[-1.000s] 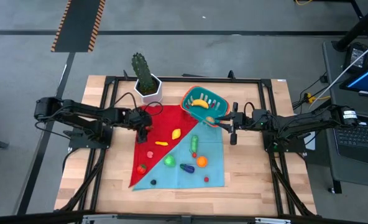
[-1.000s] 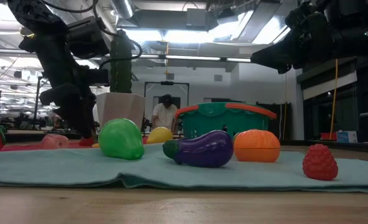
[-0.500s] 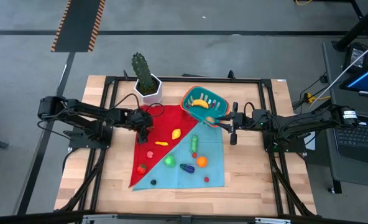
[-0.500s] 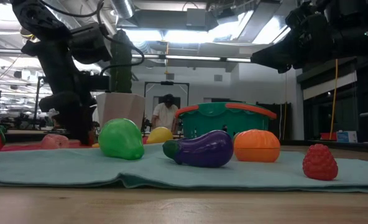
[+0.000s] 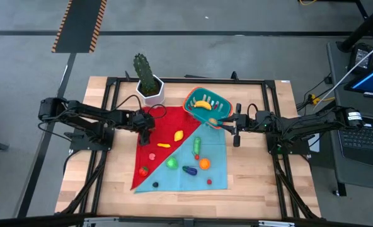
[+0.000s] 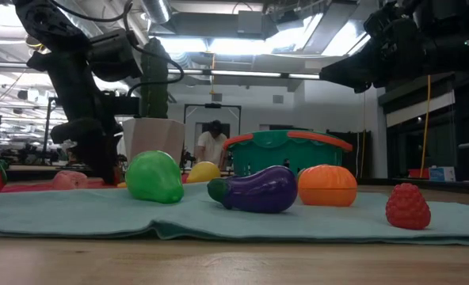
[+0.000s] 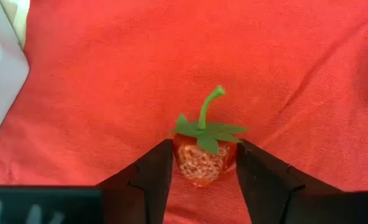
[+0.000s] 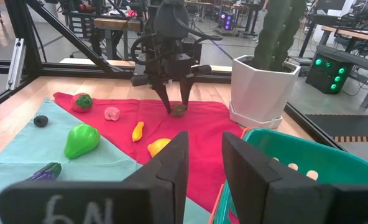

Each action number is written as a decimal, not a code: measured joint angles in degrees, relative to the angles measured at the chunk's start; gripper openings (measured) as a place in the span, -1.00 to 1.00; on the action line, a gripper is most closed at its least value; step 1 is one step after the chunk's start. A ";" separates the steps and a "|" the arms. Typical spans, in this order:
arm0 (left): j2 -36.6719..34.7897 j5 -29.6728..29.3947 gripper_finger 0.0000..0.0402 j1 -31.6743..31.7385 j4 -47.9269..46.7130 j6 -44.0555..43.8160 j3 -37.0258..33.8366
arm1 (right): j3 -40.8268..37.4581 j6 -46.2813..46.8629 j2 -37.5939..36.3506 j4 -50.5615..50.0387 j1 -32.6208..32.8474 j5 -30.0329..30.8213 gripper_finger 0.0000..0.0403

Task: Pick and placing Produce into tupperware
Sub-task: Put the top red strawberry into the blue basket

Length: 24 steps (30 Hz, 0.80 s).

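Note:
A small red strawberry [image 7: 202, 158] with a green stalk sits on the red cloth [image 5: 167, 123]. My left gripper [image 7: 204, 163] is down over it, a finger on either side; the right wrist view shows this from across the table [image 8: 175, 107]. The teal tupperware [image 5: 205, 107] with the orange rim stands at the cloth's far right corner with a yellow banana [image 5: 202, 104] in it. Several other Produce pieces lie on the cloth, among them a green pear [image 5: 172, 162], an eggplant [image 5: 189, 169] and an orange [image 5: 204, 163]. My right gripper [image 5: 224, 126] hovers beside the tupperware, slightly open. My left gripper has the strawberry between its two fingers, which are closing on its two sides [image 7: 179, 160] below the green leaves. The fingers [image 7: 156, 174] slant down from the table's left. The strawberry rests on the red cloth with its stalk up.
A cactus in a white pot [image 5: 150, 88] stands just beyond the left gripper, at the cloth's far left corner. The teal half of the cloth [image 5: 193, 180] covers the near right. A black frame [image 5: 111, 113] runs around the work area. A person [image 6: 212, 142] stands far behind the table.
My left arm has leaned a little lower over the strawberry. The strawberry and all other pieces lie where they were.

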 joint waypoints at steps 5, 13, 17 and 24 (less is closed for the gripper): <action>-0.01 -0.05 -0.38 -0.02 0.02 -0.22 0.02 | 0.00 0.00 0.00 0.00 0.00 0.00 -0.51; -0.02 -0.77 -0.34 -0.02 0.00 -0.28 0.02 | 0.00 -0.01 0.00 0.00 0.00 0.00 -0.51; -0.02 -2.22 -0.31 0.00 -0.12 -0.09 0.13 | 0.00 -0.01 0.00 0.00 -0.01 0.00 -0.51; -0.02 -2.23 -0.39 -0.02 -1.57 1.56 2.82 | 0.00 -0.01 0.00 0.00 0.00 0.00 -0.51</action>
